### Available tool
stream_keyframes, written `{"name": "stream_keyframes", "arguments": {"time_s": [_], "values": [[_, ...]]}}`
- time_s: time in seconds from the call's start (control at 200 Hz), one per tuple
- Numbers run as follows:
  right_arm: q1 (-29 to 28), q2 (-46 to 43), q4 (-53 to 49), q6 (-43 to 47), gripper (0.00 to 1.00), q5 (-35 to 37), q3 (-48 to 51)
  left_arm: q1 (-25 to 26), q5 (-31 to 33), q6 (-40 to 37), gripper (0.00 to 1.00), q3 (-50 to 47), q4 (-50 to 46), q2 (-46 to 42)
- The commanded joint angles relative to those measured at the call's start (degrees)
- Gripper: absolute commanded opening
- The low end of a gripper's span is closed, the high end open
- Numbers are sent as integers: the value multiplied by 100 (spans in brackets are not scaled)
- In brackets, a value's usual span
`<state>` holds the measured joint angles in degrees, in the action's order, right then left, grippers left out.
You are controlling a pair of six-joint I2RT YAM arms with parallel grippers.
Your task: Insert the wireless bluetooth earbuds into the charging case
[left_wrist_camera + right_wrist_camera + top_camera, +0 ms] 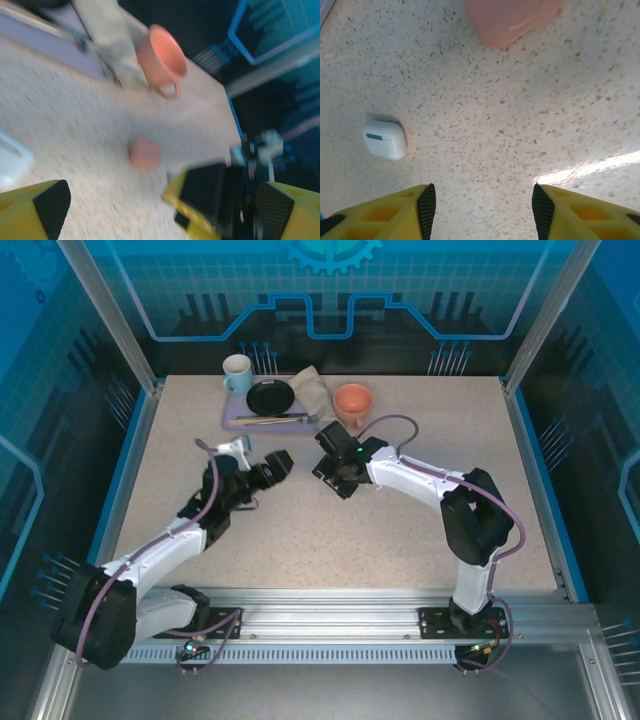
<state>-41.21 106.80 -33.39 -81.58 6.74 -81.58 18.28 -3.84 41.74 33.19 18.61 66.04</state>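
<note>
No earbuds are visible; they are hidden or out of view. A salmon-pink charging case lies shut on the speckled table, blurred, ahead of my left gripper, whose jaws stand wide open with nothing between them. The same pink case sits at the top edge of the right wrist view. A shut white case lies to the left of my right gripper, which is open over bare table. In the top view the left gripper and right gripper face each other mid-table.
A lilac tray at the back holds a light blue mug, a black plate and a beige cloth. An orange cup stands beside it. One right gripper finger crosses the left wrist view.
</note>
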Motion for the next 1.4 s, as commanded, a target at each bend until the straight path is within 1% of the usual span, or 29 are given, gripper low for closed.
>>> {"name": "stream_keyframes", "arguments": {"time_s": [0.0,0.055,0.145,0.31,0.57,0.79,0.895,0.995,1.1,1.236,1.311,1.396], "values": [[-67,212,-454,455,60,419,-400,-718,6,-340,99,763,-1660,489],[-99,271,-508,550,61,449,-474,-935,-265,-492,99,1247,-2120,1000],[-118,293,-436,630,62,425,-414,-993,-466,-685,99,2027,-2765,1840],[-116,87,-298,738,63,350,-79,-993,-503,-623,99,2892,-3218,2906],[-101,-515,-75,885,63,323,599,-942,-596,-429,99,3615,-3470,3873],[-17,-957,-36,905,64,337,1025,-690,-697,-447,99,3993,-3565,4401],[37,-1157,-68,923,64,353,1182,-500,-688,-417,99,3910,-3531,4453],[51,-1373,-106,970,64,423,1295,-315,-701,-287,99,3561,-3402,4324],[39,-1555,-163,1075,64,466,1368,-53,-825,75,99,2921,-3002,3907],[-76,-1738,-344,1358,65,668,1396,523,-970,663,99,2243,-2479,3141],[-180,-1759,-467,1434,65,760,1408,741,-728,772,99,2143,-2603,2692],[-328,-1688,-581,1309,66,822,1388,642,-295,823,99,2081,-2877,2173]]}}
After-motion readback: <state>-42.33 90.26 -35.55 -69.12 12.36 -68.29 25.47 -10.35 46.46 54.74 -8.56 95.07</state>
